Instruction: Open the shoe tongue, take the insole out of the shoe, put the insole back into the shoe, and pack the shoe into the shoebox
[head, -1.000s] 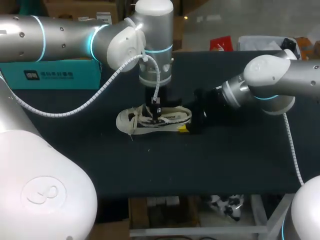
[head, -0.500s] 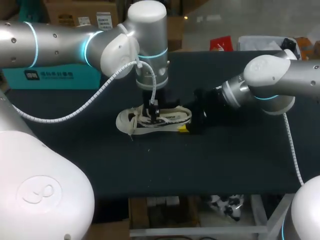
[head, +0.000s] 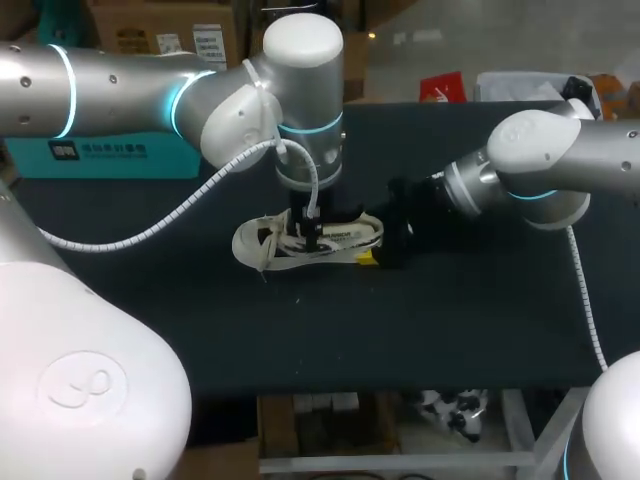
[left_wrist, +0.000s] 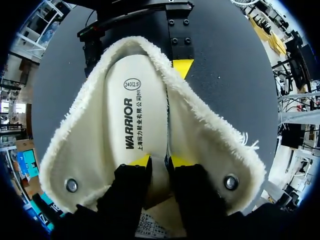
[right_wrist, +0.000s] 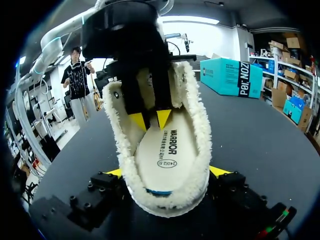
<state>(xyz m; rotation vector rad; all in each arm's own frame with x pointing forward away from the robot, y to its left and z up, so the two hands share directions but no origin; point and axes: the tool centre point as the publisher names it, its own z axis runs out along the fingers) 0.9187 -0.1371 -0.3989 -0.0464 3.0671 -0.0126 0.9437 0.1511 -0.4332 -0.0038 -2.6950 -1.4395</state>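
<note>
Count: two arms, two grippers, one shoe, one insole, one tongue and one box were on show.
Left gripper: the left gripper (left_wrist: 159, 161) was down inside the mouth of the shoe (head: 255, 243), its yellow tips drawn close together. They had a small gap between them and pinched nothing.
Left arm pose: it came in from the left side, bent at the elbow, with its wrist standing upright. The fingers pointed straight down over the middle of the shoe.
Right gripper: the right gripper (right_wrist: 167, 172) sat at the heel with its fingers spread wide. One yellow tip pressed each side of the heel, so it had the shoe clamped between them.
Right arm pose: it came in from the right, its forearm lying low and nearly level, aimed along the table (head: 450, 320) at the back of the shoe.
Shoe: it was a cream shoe with a fleecy lining. It lay on its sole near the middle of the dark table, toe toward the left arm's side and heel toward the right gripper.
Insole: the insole (left_wrist: 125, 115) lay flat in the bottom of the shoe, printed side up, just under the left gripper's tips.
Shoebox: the teal shoebox (head: 100, 150) stood at the far left of the table, well apart from the shoe. I could not tell whether it was open.
</note>
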